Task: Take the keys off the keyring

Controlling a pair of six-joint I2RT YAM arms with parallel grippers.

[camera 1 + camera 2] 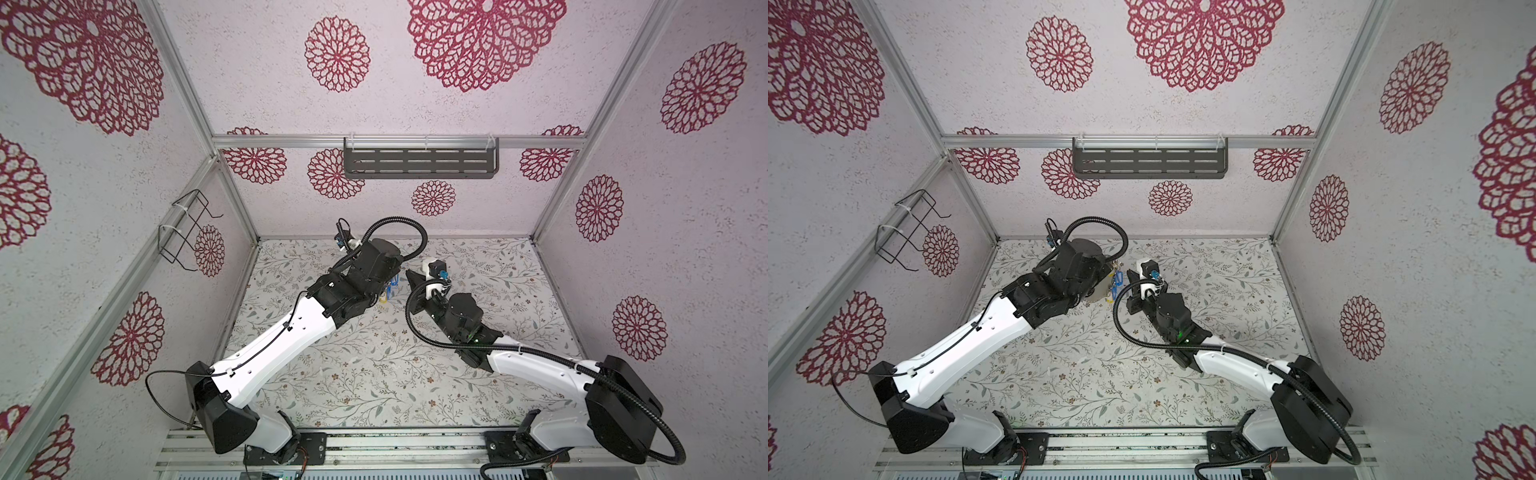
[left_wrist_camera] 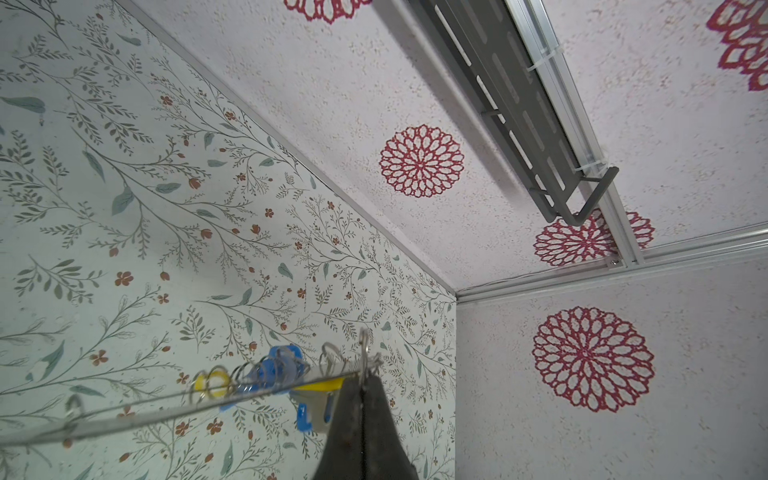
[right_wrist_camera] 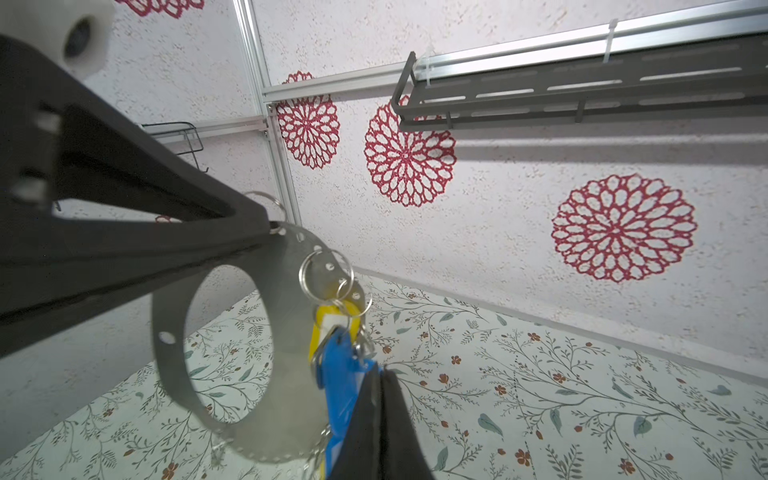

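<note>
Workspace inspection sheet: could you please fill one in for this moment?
Surface: floral-print table, no damage seen.
Job's things: keyring held off the table; keys, blue and yellow tags, hang from it.
Clutter: nothing seen.
Hands: left hand shut on the keyring's edge; right hand shut but empty, near a blue key tag.
Cables: black conduit loops by each wrist; thin cable loops at the left arm's base.
Surroundings: slotted grey shelf and wire rack on rosette-patterned walls.

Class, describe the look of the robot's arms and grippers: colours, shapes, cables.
Both the left arm and right arm have white shells with black joints and bases. A ribbed black hose trails the right; a thin black cable the left. Left gripper and right gripper have dark tapering fingers.
</note>
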